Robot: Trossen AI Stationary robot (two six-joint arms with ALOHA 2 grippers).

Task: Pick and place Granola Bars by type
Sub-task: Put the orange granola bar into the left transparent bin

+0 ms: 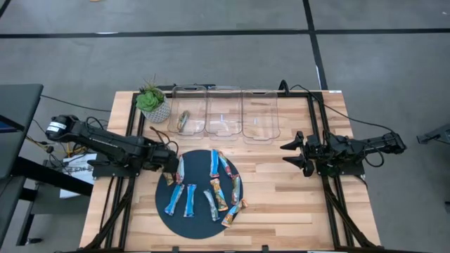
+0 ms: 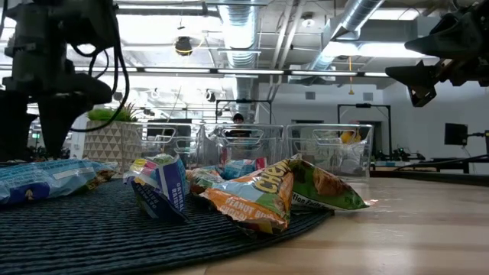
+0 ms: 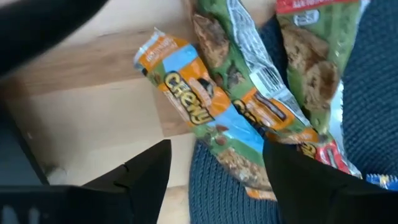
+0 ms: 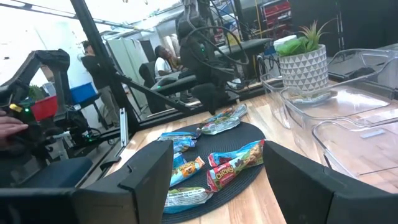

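Note:
Several granola bars lie on a dark round mat (image 1: pixel 198 167): blue-wrapped ones (image 1: pixel 190 200) and orange ones (image 1: pixel 234 211). One bar (image 1: pixel 183 121) lies in the leftmost clear bin. My left gripper (image 1: pixel 171 163) hovers open at the mat's upper-left edge. In the left wrist view the left gripper (image 3: pixel 214 180) has one finger on each side of an orange-and-blue Chewy bar (image 3: pixel 193 106), which rests half on the wood and half on the mat. My right gripper (image 1: pixel 295 151) waits open at the table's right side, raised, and the right gripper (image 4: pixel 217 180) faces the mat.
Three clear bins (image 1: pixel 223 112) stand in a row at the table's far side, with a potted plant (image 1: pixel 153 102) to their left. Two green-wrapped bars (image 3: pixel 249 62) lie close beside the Chewy bar. Bare wood (image 1: pixel 281 197) lies to the right of the mat. People (image 4: pixel 163 62) show beyond the table.

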